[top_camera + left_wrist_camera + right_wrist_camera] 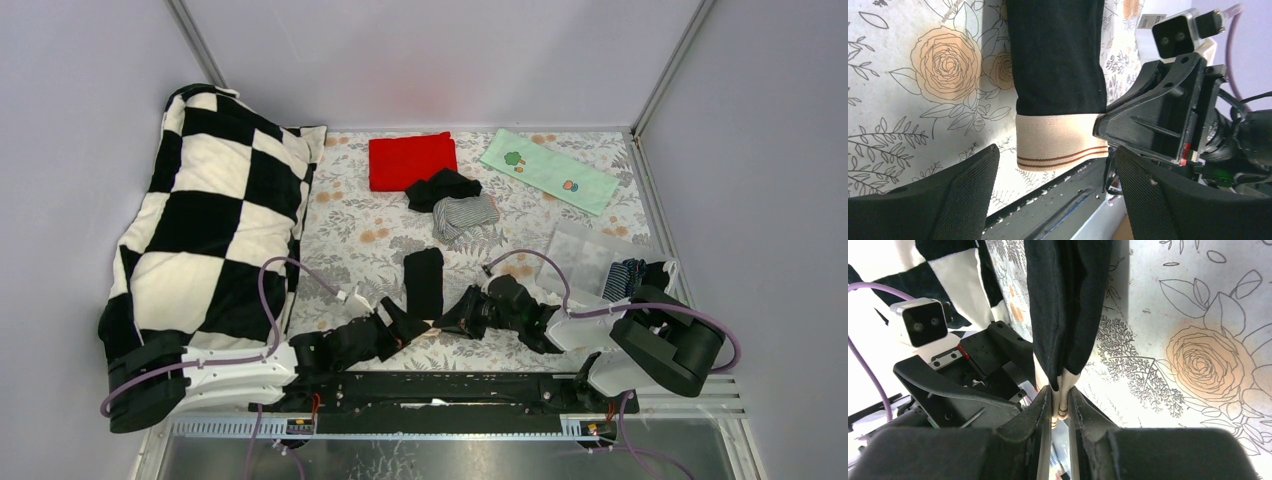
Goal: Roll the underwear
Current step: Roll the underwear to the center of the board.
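Floral-printed fabric covers the bench [350, 235]. A big black-and-white chequered pillow [215, 200] leans along its left side, well apart from the clothes. At the far edge lie a pale green rectangular cloth with small cartoon prints [548, 170] and a plain red rectangular cloth [410, 160]. A crumpled black pair of briefs [442, 187] overlaps the red cloth's near corner. A grey pinstriped pair [465, 217] touches the black pair on its near side.

On the right sits a translucent plastic container [585, 248]. A dark striped cloth [625, 278] lies at its near right corner; whether it is inside or just beside it cannot be told.

The long folded black underwear with a cream, brown-striped waistband [423, 280] lies in the bench's near middle, waistband toward the arms. The right fingers [1042, 415] are clamped on the waistband's right edge, and their black housing crowds that side. The left fingers [965, 192] stand spread wide just short of the waistband, not touching it.
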### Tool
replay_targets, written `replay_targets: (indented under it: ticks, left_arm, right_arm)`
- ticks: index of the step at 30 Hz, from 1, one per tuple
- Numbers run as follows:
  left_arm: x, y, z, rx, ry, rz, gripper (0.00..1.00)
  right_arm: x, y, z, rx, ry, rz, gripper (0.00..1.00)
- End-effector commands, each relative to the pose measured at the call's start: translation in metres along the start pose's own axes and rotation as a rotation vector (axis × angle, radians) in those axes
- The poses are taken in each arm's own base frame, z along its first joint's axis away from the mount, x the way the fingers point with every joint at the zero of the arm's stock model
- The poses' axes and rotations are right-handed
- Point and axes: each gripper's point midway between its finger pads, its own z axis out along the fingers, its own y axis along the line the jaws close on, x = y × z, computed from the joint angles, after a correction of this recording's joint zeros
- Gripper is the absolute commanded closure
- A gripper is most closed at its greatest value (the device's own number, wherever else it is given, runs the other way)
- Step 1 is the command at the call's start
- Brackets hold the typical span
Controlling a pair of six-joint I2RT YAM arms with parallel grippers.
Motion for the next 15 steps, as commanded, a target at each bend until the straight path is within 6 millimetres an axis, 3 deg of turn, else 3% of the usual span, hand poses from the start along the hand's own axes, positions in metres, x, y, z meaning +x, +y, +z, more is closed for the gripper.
replay_targets:
  ticks: [1, 7, 15]
  left_arm:
    - [-0.004, -0.001, -0.004, 0.021, -0.018, -0.088, 0.12]
    - [-0.009, -0.010, -0.004, 0.052, -0.043, -0.157, 0.18]
    - [-0.002, -0.012, 0.001, 0.055, -0.012, -0.186, 0.24]
  right_arm:
    - [0.002, 0.019, -0.002, -0.075, 0.003, 0.027, 1.00]
    - [0.003, 0.015, -0.002, -0.078, 0.009, 0.050, 1.00]
    - [0.004, 0.014, -0.003, -0.085, 0.009, 0.063, 1.00]
